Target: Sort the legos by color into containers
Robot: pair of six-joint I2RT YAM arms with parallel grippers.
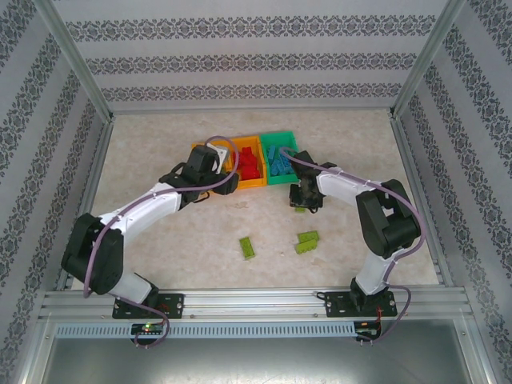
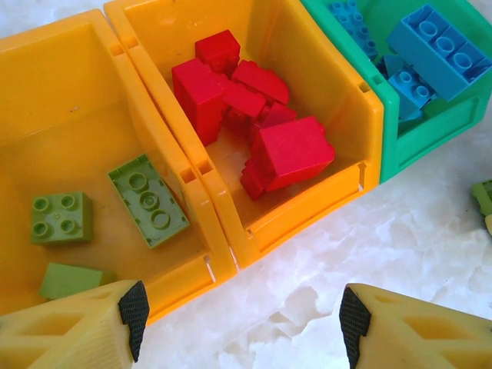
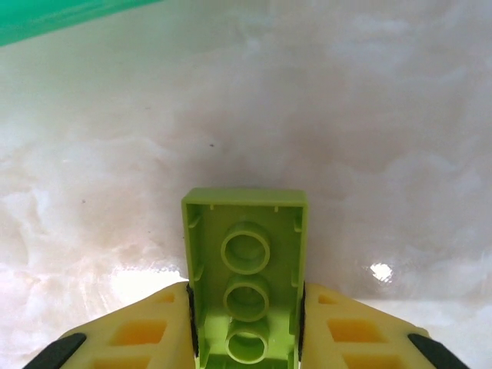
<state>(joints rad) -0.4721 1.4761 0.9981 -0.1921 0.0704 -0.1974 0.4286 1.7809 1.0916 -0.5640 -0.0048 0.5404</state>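
Pinching a lime brick (image 3: 246, 261) across its narrow width, my right fingers (image 3: 131, 338) are clenched on its long sides, which I judge a firm hold for carrying. It sits low over the table (image 3: 369, 138), just short of the green bin (image 3: 61, 15). Its hollow underside faces my wrist camera and its long axis runs straight out from the fingers. My left fingers (image 2: 77, 330) are spread, grasping nothing, beside the left orange bin (image 2: 46, 84), where green bricks (image 2: 146, 200) lie, so that is its likely home.
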